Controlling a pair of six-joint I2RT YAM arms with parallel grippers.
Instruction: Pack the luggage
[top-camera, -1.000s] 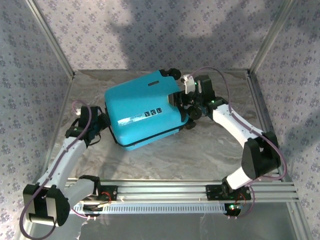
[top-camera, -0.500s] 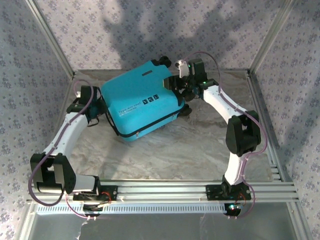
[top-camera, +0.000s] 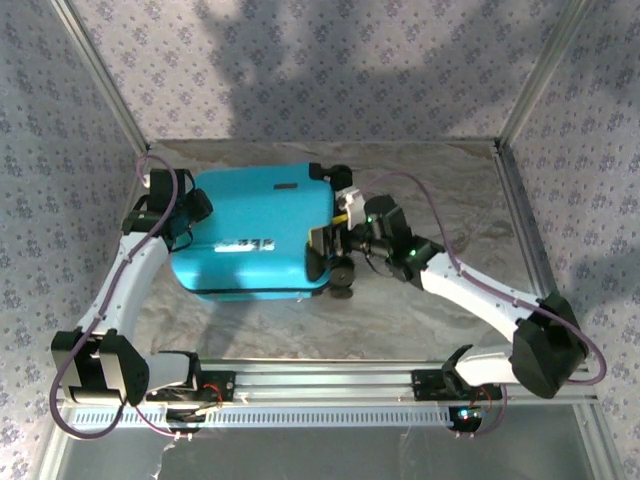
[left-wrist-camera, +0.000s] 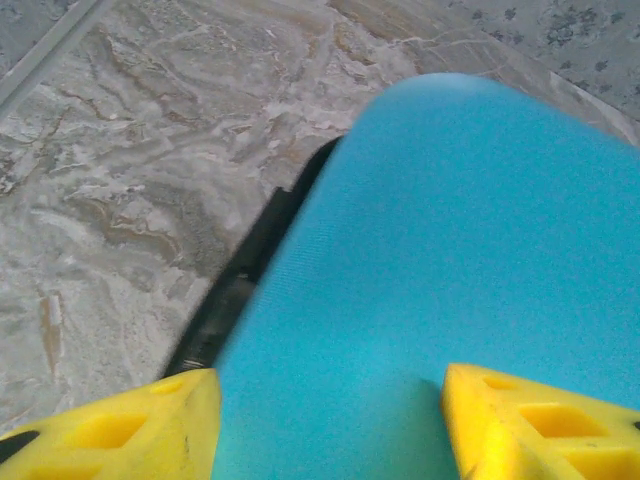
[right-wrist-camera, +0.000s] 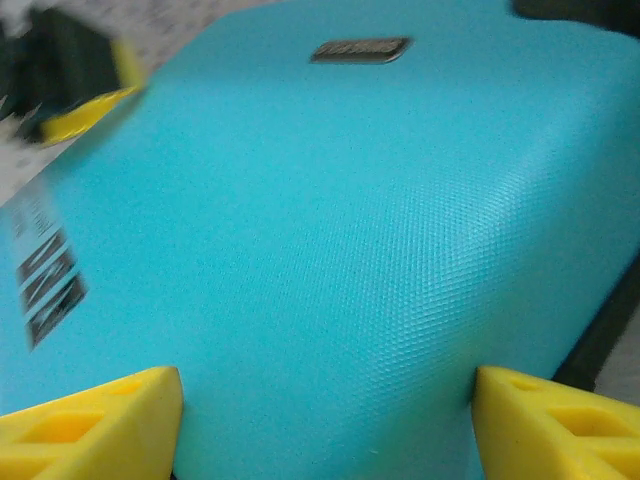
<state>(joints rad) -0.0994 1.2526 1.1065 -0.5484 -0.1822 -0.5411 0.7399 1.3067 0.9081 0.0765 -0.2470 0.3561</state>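
Note:
The luggage (top-camera: 250, 240), a turquoise hard-shell suitcase, lies closed and flat on the marble table (top-camera: 450, 180), its black wheels (top-camera: 344, 272) pointing right. My left gripper (top-camera: 195, 208) is at its left end. In the left wrist view that gripper (left-wrist-camera: 330, 425) is open, its yellow fingers (left-wrist-camera: 120, 425) wide apart over the turquoise shell (left-wrist-camera: 450, 250) and black seam (left-wrist-camera: 250, 265). My right gripper (top-camera: 335, 238) is at the wheel end. It (right-wrist-camera: 325, 420) is open too, with the shell (right-wrist-camera: 300, 200) between its fingers (right-wrist-camera: 555, 420).
Patterned cloth walls and slanted metal posts (top-camera: 95, 75) close in the table on three sides. An aluminium rail (top-camera: 330, 385) runs along the near edge by the arm bases. Bare marble lies right of and in front of the suitcase.
The suitcase has turned and slid toward the near left, now lying square to the table. The right gripper came nearer and left with its wheel end; the left gripper stayed at the left end.

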